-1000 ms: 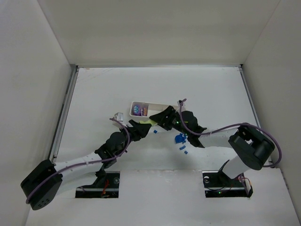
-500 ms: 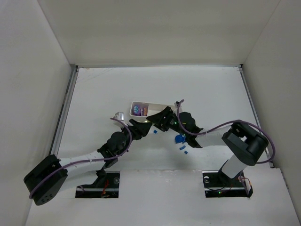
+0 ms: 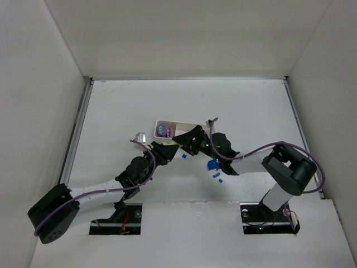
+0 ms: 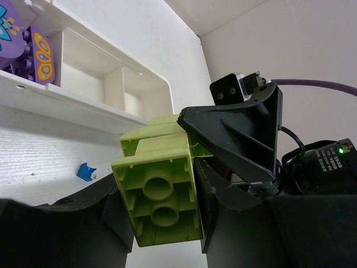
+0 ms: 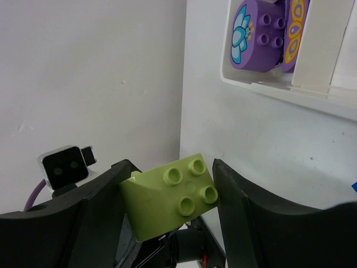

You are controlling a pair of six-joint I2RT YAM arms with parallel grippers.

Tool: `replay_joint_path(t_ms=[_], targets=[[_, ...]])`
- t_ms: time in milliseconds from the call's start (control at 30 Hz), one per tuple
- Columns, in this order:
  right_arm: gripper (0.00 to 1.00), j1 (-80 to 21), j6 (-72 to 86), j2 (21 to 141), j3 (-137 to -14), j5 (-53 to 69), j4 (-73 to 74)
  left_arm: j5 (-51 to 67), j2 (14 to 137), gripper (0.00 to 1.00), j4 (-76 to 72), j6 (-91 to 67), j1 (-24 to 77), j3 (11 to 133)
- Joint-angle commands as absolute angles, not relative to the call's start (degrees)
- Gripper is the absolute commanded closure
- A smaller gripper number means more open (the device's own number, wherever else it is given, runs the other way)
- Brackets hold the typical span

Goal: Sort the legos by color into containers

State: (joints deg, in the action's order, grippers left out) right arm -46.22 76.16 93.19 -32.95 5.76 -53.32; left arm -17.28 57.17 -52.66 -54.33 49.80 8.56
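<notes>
Counted: two arms, one yellow-green brick (image 4: 162, 190), two purple pieces, four blue spots on the tabletop (image 3: 251, 111), one white tray (image 4: 56, 95) with three compartments.

Position of the yellow-green brick: off the table, just beside the tray's near long wall, gripped from both arms at once. Clenched on it from below, the left gripper (image 4: 159, 223), with a black finger pressed to each flank and the hollow two-tube underside turned to the left wrist camera. Grasping it as well, the right gripper (image 5: 170, 206), with the four-stud top turned to the right wrist camera.

In the tray's left end compartment, touching each other: a purple round piece (image 5: 254, 28) with a flower print, and a purple butterfly-printed piece (image 5: 295, 25).

On the tabletop, outside the tray: a blue clump (image 3: 212, 164) just beside the right forearm, too small to count brick by brick; two blue bits (image 3: 215, 176) slightly nearer the bases; a third single bit (image 3: 183, 157) near the meeting grippers.

Edges: white walls (image 3: 184, 39) on three sides, well apart from tray and grippers; a metal rail (image 3: 75, 139) along the left edge.

In the way: both grippers crowded tip to tip along the tray's near wall; the right forearm lying between the blue clump and the tray; purple cables (image 3: 312, 162) looping off each arm.
</notes>
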Motion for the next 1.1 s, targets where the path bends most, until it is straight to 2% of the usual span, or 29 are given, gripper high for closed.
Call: replay_joint_path(t_ms=[0, 133, 267, 367, 533, 767, 1067], targets=[[0.30, -48.12, 75.59, 92.99, -34.54, 7.12, -57.04, -16.35, 55.11, 0.79, -55.90, -53.88, 50.14, 7.74], [0.24, -48.12, 75.41, 92.64, -34.19, 7.03, -57.04, -16.44, 53.88, 0.83, -55.28, -54.32, 49.70, 7.12], [0.30, -48.12, 75.41, 92.37, -34.28, 7.03, -57.30, -16.44, 54.14, 0.84, -55.28, -54.40, 49.70, 7.03], [0.30, -48.12, 75.24, 92.20, -33.93, 6.33, -57.30, -16.44, 54.14, 0.85, -55.37, -54.49, 49.70, 7.03], [0.21, -47.77, 74.80, 91.76, -32.87, 6.07, -57.30, -16.44, 53.17, 0.85, -55.20, -54.49, 49.61, 7.03], [0.15, -46.71, 74.36, 90.88, -31.73, 5.80, -57.30, -16.44, 52.74, 0.86, -55.20, -54.40, 49.61, 7.03], [0.17, -44.96, 72.95, 87.98, -28.66, 5.71, -57.13, -16.44, 50.36, 0.86, -52.82, -54.14, 49.61, 7.03]])
